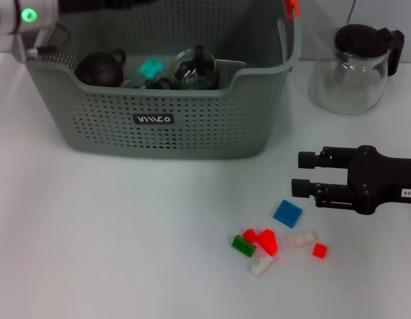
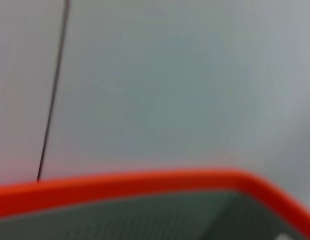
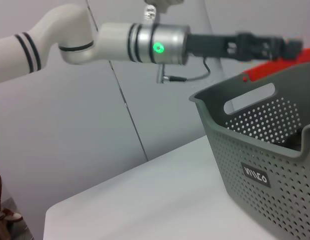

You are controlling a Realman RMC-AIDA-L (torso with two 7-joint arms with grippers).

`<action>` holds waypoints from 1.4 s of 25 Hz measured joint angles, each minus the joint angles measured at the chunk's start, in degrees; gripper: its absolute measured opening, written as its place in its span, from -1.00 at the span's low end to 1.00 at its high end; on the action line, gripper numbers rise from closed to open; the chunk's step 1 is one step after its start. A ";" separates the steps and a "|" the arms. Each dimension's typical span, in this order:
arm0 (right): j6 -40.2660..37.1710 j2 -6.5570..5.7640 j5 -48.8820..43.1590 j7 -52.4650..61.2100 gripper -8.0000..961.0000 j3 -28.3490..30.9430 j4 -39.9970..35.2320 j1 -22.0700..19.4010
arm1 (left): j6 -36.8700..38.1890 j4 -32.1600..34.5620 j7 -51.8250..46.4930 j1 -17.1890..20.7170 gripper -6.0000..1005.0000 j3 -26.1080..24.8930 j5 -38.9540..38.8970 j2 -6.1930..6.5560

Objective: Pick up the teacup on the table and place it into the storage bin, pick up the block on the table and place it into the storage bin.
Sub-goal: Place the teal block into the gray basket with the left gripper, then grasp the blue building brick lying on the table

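At right of the head view my right gripper [image 1: 299, 174] hovers with fingers parted and empty, above the loose blocks [image 1: 287, 213] lower centre, ready to descend. Upper left, my left arm [image 3: 144, 42] reaches over the bin [image 1: 172, 119]; its fingers I cannot tell. No teacup stands outside the bin.

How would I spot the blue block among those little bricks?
Find the big grey-green storage bin, then look toward the near right, just under the right gripper. A cluster of small bricks lies there; the blue block is the flat square at its top edge, the only blue one among red, green and white.
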 joint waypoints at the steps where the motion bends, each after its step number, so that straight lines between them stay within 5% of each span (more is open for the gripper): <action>1: -0.01 0.00 0.00 0.00 0.41 0.00 0.00 -0.04 | 1.08 0.85 0.62 0.84 0.01 -0.33 -2.23 -0.05; 5: 0.06 0.01 0.00 -0.14 0.41 0.00 0.04 -0.03 | 9.41 1.87 6.42 4.57 0.20 -4.86 -16.78 -0.08; 9: 0.12 0.19 0.00 -0.27 0.41 0.00 0.07 0.05 | 25.81 -3.73 19.46 8.36 0.29 -13.81 -35.15 -0.59; 12: 0.13 0.25 0.00 -0.30 0.41 0.00 0.09 0.03 | 34.30 -6.19 22.80 10.94 0.29 -16.54 -40.04 -0.26; 17: 0.12 0.26 0.00 -0.31 0.41 0.00 0.09 0.11 | 40.55 -4.90 30.57 15.20 0.28 -17.22 -28.68 -1.10; 22: 0.15 0.01 0.00 0.03 0.41 0.00 0.09 0.25 | 42.15 -4.89 47.96 20.33 0.28 -15.15 -11.42 -4.40; 27: 0.10 -0.38 -0.21 -0.46 0.41 -0.13 0.08 -0.07 | 41.67 -5.86 58.02 23.60 0.28 -11.79 -6.18 -6.82; 35: -0.36 -0.40 -1.13 -4.44 0.41 0.12 0.08 -1.39 | 36.14 -12.93 61.29 22.65 0.28 -9.62 -0.79 -6.90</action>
